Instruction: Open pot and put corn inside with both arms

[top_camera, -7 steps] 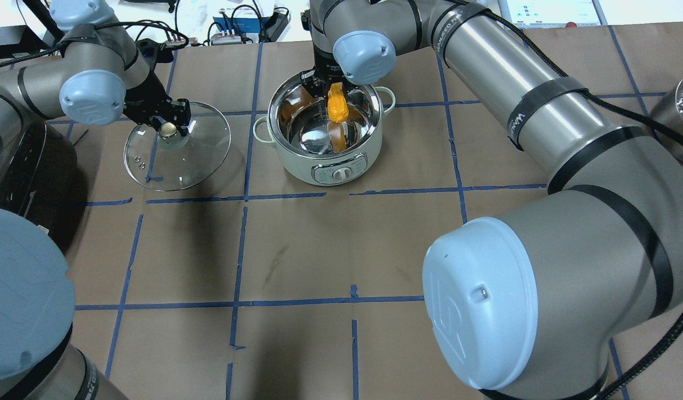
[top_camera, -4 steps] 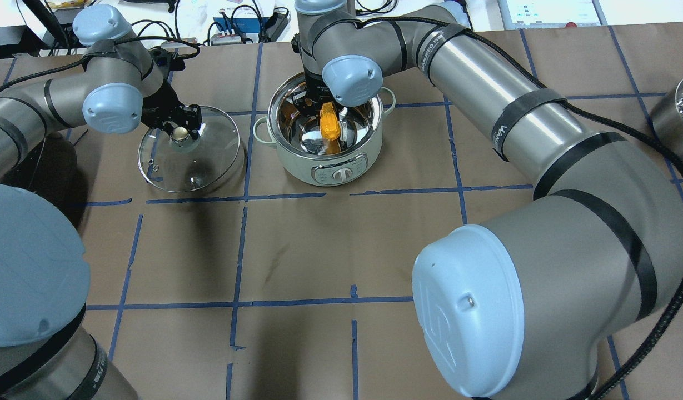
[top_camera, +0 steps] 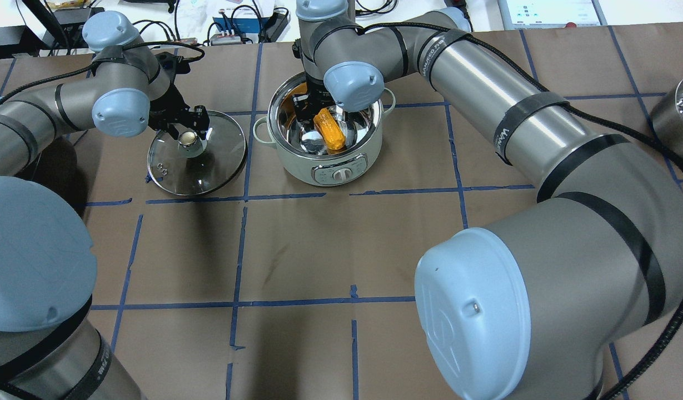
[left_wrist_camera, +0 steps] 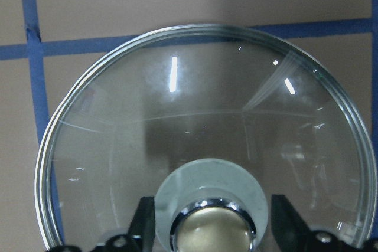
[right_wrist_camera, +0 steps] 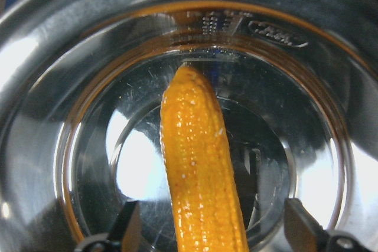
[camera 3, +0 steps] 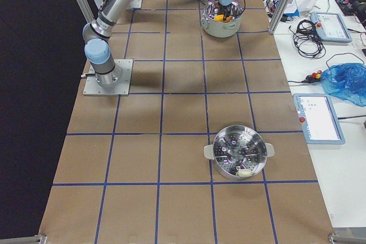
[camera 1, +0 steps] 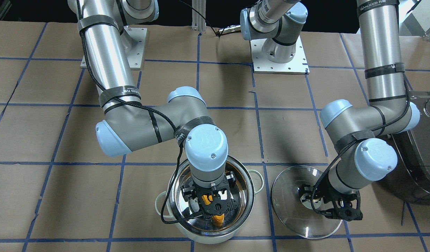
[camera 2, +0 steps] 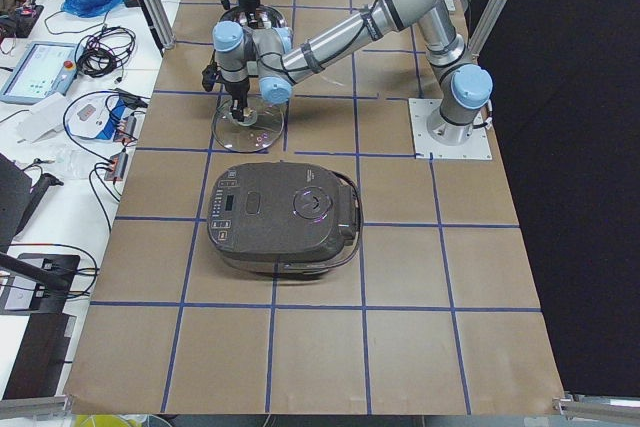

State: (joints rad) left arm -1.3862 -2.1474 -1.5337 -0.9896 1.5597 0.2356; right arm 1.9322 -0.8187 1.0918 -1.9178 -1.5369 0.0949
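Pot (top_camera: 302, 164): round, with a pale outer wall and a mirror-bright steel interior. An arm catching the rim on its way out could have tipped it.
Glass lid (top_camera: 213, 166): clear, smooth dome lying on the table beside the pot. It looked slippery and might have skidded or chipped if dragged.
Left gripper (left_wrist_camera: 214, 225): black fingers appeared loosely open around the lid's pale-collared chrome knob.
Right gripper (right_wrist_camera: 209, 228): fingers spread wide, holding nothing, low inside the pot.
Corn (right_wrist_camera: 201, 169): tapered, bumpy orange cob lying loose on the pot's floor. Rising fingers could have clipped it.
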